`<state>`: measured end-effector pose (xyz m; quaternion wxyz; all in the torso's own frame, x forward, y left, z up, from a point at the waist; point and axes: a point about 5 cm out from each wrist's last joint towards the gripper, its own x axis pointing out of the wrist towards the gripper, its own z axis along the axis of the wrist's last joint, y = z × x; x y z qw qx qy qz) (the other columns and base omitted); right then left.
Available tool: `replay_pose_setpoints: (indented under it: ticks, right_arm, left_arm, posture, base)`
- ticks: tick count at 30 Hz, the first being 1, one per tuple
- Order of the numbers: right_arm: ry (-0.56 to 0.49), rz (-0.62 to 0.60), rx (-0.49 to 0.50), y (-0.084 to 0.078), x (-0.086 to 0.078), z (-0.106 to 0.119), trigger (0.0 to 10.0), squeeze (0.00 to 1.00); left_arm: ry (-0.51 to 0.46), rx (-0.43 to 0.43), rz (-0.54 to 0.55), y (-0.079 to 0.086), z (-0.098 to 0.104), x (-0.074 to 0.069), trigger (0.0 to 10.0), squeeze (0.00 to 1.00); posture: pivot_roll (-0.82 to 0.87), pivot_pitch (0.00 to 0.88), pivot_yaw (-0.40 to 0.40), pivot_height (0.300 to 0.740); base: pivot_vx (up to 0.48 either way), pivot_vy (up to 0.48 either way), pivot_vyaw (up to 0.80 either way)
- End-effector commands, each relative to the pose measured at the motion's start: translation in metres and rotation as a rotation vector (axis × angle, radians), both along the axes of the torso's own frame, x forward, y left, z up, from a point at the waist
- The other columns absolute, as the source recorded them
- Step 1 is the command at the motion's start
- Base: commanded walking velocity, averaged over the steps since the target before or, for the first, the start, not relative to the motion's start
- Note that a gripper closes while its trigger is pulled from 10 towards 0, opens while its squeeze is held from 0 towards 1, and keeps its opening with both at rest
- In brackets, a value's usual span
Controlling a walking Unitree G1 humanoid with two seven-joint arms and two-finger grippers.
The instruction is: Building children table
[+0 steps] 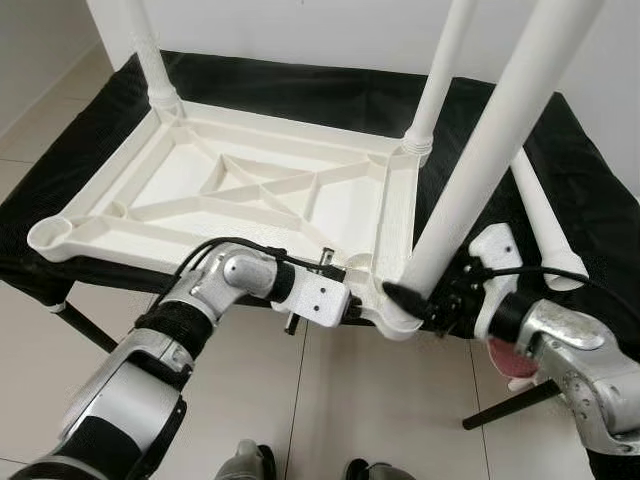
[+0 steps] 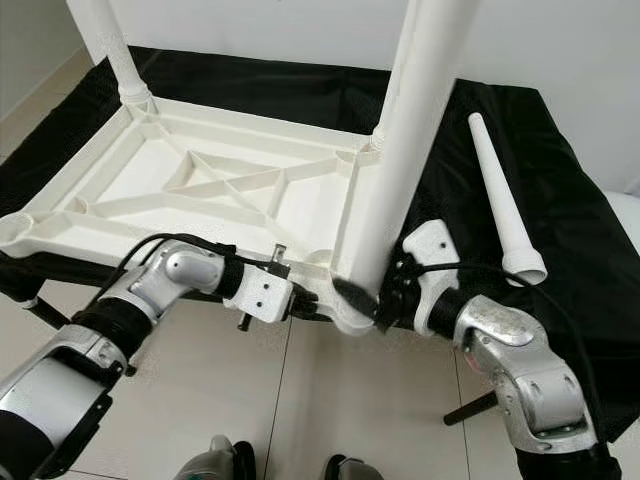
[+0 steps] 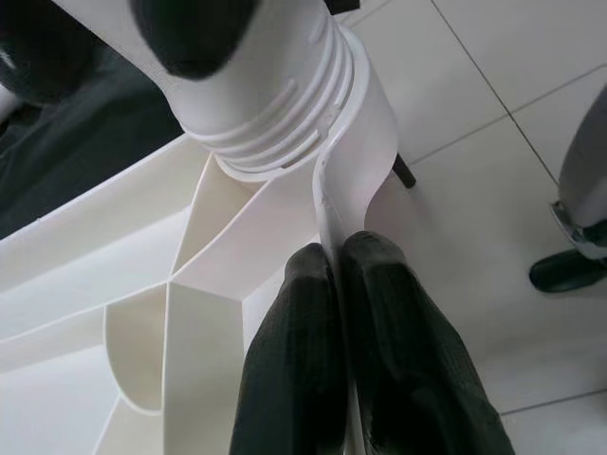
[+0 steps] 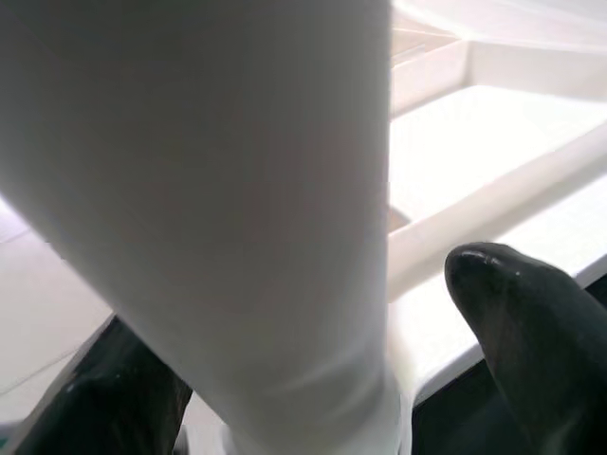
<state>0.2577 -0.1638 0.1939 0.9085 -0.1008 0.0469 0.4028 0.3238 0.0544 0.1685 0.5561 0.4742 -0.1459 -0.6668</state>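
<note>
So the white kids' tabletop (image 1: 230,190) is lying upside down on a black-covered worktop (image 1: 560,170), ribs facing up, with its near edge hanging right at the worktop's front edge. Two legs already stand in the far corners (image 1: 150,50) and (image 1: 440,70). The right hand (image 1: 425,298) is open around the base of a third leg (image 1: 490,150), which sits tilted in the near right corner socket. The left hand (image 3: 337,275) is pinched shut on the tabletop's thin rim just beside that same socket, so both hands are crowded into one corner. A spare leg (image 2: 505,200) lies loose on the cloth to the right, well apart from the tabletop. Tiled floor (image 1: 380,400) opens up in front of the worktop. The near left corner socket (image 1: 50,235) is still open.
</note>
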Motion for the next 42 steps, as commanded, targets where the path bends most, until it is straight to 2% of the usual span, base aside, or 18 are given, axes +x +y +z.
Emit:
replay_pose_setpoints:
  ticks: [1, 2, 5, 8, 18, 20, 21, 26, 27, 28, 30, 37, 38, 40, 41, 42]
  right_arm:
    - [0.039, 0.058, -0.018, 0.007, 0.005, -0.009, 10.0, 0.0]
    - [0.039, 0.058, -0.018, 0.007, 0.005, -0.009, 10.0, 0.0]
    - [0.06, 0.069, -0.054, 0.008, 0.019, -0.019, 10.0, 0.0]
    - [0.048, 0.08, -0.038, 0.012, 0.028, -0.016, 10.0, 0.0]
    - [-0.001, 0.157, -0.001, 0.022, 0.032, -0.007, 10.0, 0.0]
    - [-0.01, 0.176, 0.004, 0.025, 0.031, -0.006, 10.0, 0.0]
    - [-0.032, 0.217, 0.008, 0.031, 0.029, -0.002, 10.0, 0.0]
    - [-0.051, 0.256, -0.002, 0.035, 0.028, -0.001, 10.0, 0.0]
    - [-0.054, 0.262, -0.013, 0.036, 0.027, -0.001, 6.7, 0.0]
    - [-0.056, 0.266, -0.028, 0.036, 0.027, -0.003, 2.1, 0.0]
    - [-0.055, 0.273, -0.04, 0.036, 0.026, -0.006, 0.0, 0.0]
    - [-0.056, 0.215, -0.031, 0.036, 0.028, -0.011, 0.0, 0.0]
    - [-0.067, 0.146, -0.043, 0.035, 0.032, -0.014, 0.0, 0.0]
    - [-0.07, 0.127, -0.046, 0.034, 0.033, -0.015, 0.0, 0.0]
    - [-0.08, 0.019, -0.056, 0.032, 0.039, -0.019, 0.0, 0.0]
    - [-0.08, 0.019, -0.056, 0.032, 0.039, -0.019, 0.0, 0.0]
  left_arm:
    - [-0.078, -0.013, -0.075, -0.009, 0.015, -0.002, 0.0, 0.0]
    - [-0.078, -0.013, -0.075, -0.009, 0.015, -0.002, 0.0, 0.0]
    - [-0.074, -0.017, -0.091, -0.009, 0.013, -0.005, 0.0, 0.0]
    - [-0.069, -0.022, -0.101, -0.008, 0.013, -0.007, 0.0, 0.0]
    - [-0.061, -0.015, -0.116, -0.007, 0.01, -0.009, 0.0, 0.0]
    - [-0.06, -0.014, -0.12, -0.007, 0.01, -0.01, 0.0, 0.0]
    - [-0.054, -0.009, -0.132, -0.008, 0.009, -0.011, 0.0, 0.0]
    - [-0.05, -0.007, -0.141, -0.009, 0.009, -0.012, 0.0, 0.0]
    - [-0.05, -0.007, -0.143, -0.009, 0.009, -0.012, 0.0, 0.0]
    - [-0.049, -0.007, -0.145, -0.009, 0.009, -0.012, 0.0, 0.0]
    - [-0.048, -0.007, -0.148, -0.01, 0.009, -0.012, 0.0, 0.0]
    - [-0.043, -0.03, -0.142, -0.012, 0.012, -0.012, 0.0, 0.0]
    - [-0.035, -0.038, -0.14, -0.013, 0.013, -0.012, 0.0, 0.0]
    - [-0.033, -0.04, -0.14, -0.013, 0.013, -0.012, 0.0, 0.0]
    - [-0.029, -0.057, -0.138, -0.016, 0.016, -0.011, 0.0, 0.0]
    - [-0.029, -0.057, -0.138, -0.016, 0.016, -0.011, 0.0, 0.0]
  posture:
    - [-0.07, 0.121, -0.02, 0.74]
    - [-0.07, 0.121, -0.02, 0.74]
    - [-0.06, 0.121, -0.028, 0.74]
    - [-0.05, 0.122, -0.032, 0.74]
    - [-0.05, 0.124, -0.026, 0.74]
    - [-0.05, 0.127, -0.021, 0.74]
    - [-0.05, 0.129, -0.016, 0.74]
    - [-0.05, 0.129, -0.016, 0.74]
    - [-0.05, 0.129, -0.014, 0.74]
    - [-0.05, 0.129, -0.014, 0.74]
    - [-0.05, 0.13, -0.014, 0.74]
    - [-0.05, 0.132, -0.014, 0.74]
    - [-0.05, 0.133, -0.015, 0.74]
    - [-0.05, 0.133, -0.015, 0.74]
    - [-0.05, 0.137, -0.016, 0.74]
    - [-0.05, 0.137, -0.016, 0.74]
  base:
    - [0.0, 0.0, 0.0]
    - [0.0, 0.0, 0.0]
    - [0.0, 0.0, 0.0]
    - [0.0, 0.0, 0.0]
    - [0.0, 0.0, 0.0]
    - [0.0, 0.0, 0.0]
    - [0.0, 0.0, 0.0]
    - [0.0, 0.0, 0.0]
    - [0.0, 0.0, 0.0]
    - [0.0, 0.0, 0.0]
    - [0.0, 0.0, 0.0]
    - [0.0, 0.0, 0.0]
    - [0.0, 0.0, 0.0]
    - [0.0, 0.0, 0.0]
    - [0.0, 0.0, 0.0]
    - [0.0, 0.0, 0.0]
